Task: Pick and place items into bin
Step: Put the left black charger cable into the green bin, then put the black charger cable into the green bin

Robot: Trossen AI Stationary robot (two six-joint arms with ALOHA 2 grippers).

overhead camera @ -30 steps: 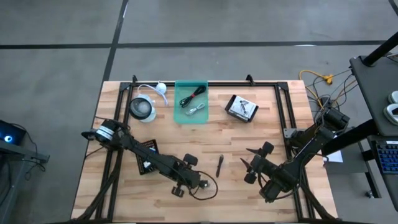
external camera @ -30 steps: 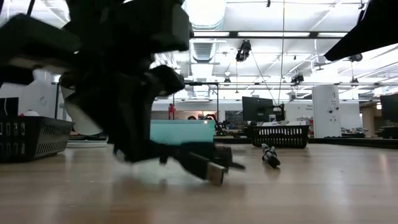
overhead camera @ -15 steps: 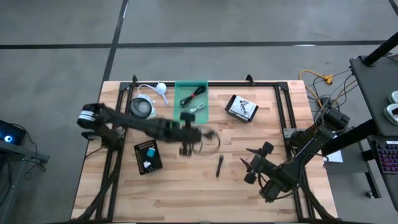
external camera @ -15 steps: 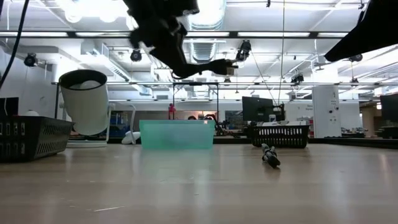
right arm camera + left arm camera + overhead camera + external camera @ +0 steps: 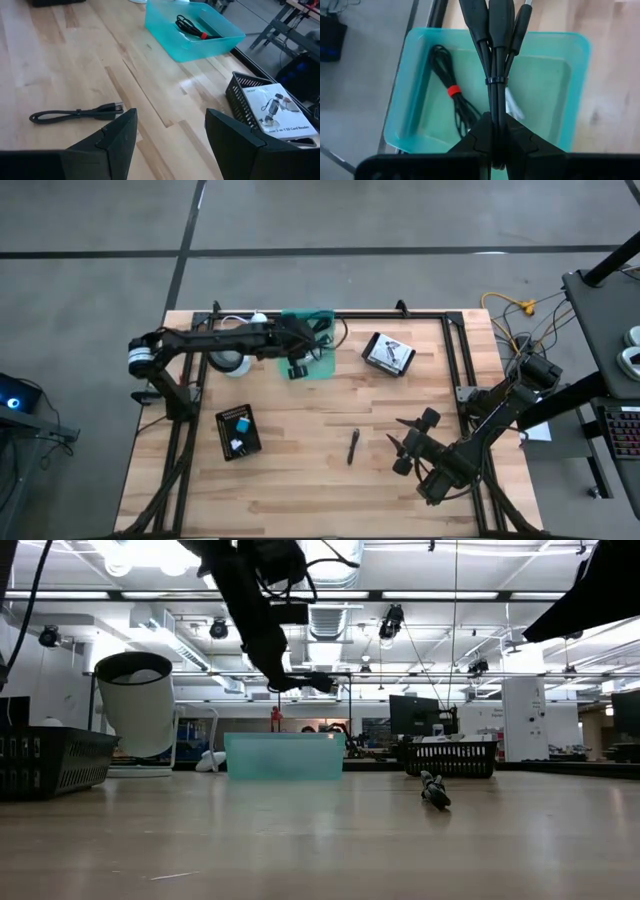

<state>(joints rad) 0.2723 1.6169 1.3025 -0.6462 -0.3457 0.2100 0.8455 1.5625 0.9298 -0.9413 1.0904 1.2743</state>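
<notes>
The teal bin stands at the table's far side; in the left wrist view it holds a black cable with a red band and a silver piece. My left gripper hangs over the bin, shut on a bundled black cable. My right gripper waits open near the table's right front. A short black cable lies flat on the wood beyond its fingers. My left gripper pinches the tied strands of the black cable between its two fingers, just behind the tie band. The fingers slant down from the table's left, and the cable runs on past their tips. It is lifted clear above the bin, plug ends sticking out sideways.
A black mesh basket with white printed cards stands right of the bin. A white cup and a white cord sit left of it. A black mesh basket with small blue and white items stands at the left front.
My left gripper, shut on the black cable, has risen from the table's near edge and swung toward the far edge, turning as it went, until it is over the bin. The cable has been lifted clear of the wood.
</notes>
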